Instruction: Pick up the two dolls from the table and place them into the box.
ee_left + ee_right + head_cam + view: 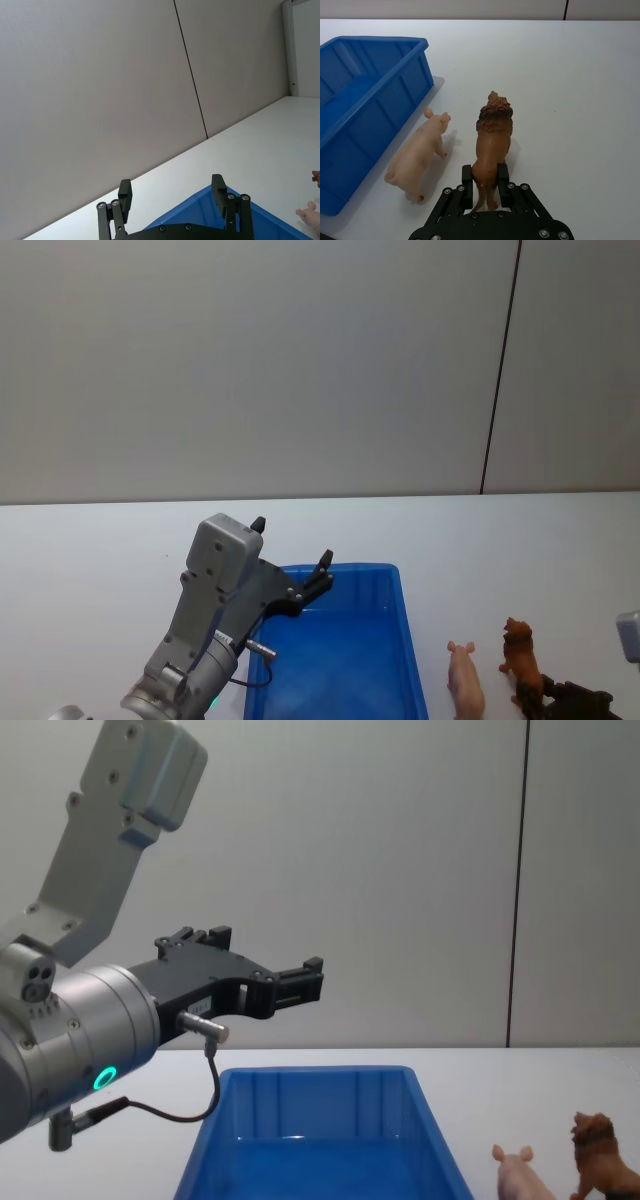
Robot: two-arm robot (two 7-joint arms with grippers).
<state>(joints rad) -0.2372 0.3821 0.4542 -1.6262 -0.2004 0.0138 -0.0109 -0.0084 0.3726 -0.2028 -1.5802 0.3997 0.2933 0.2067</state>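
The brown lion doll (493, 131) stands on the white table (570, 100) with its hindquarters between the fingers of my right gripper (485, 181), which is shut on it. The pale pink pig doll (420, 155) stands beside the lion, between it and the blue box (350, 95). In the head view the pig doll (466, 680) and lion doll (521, 652) are right of the box (405, 640), with my right gripper (570, 702) behind the lion. My left gripper (292, 543) hangs open and empty above the box's far left corner, seen in the left wrist view (171, 186) and the chest view (268, 955).
A grey wall with a dark vertical seam (500, 370) rises behind the table. Bare tabletop (90, 550) extends left of the box and beyond it. The box interior (320, 1150) holds nothing.
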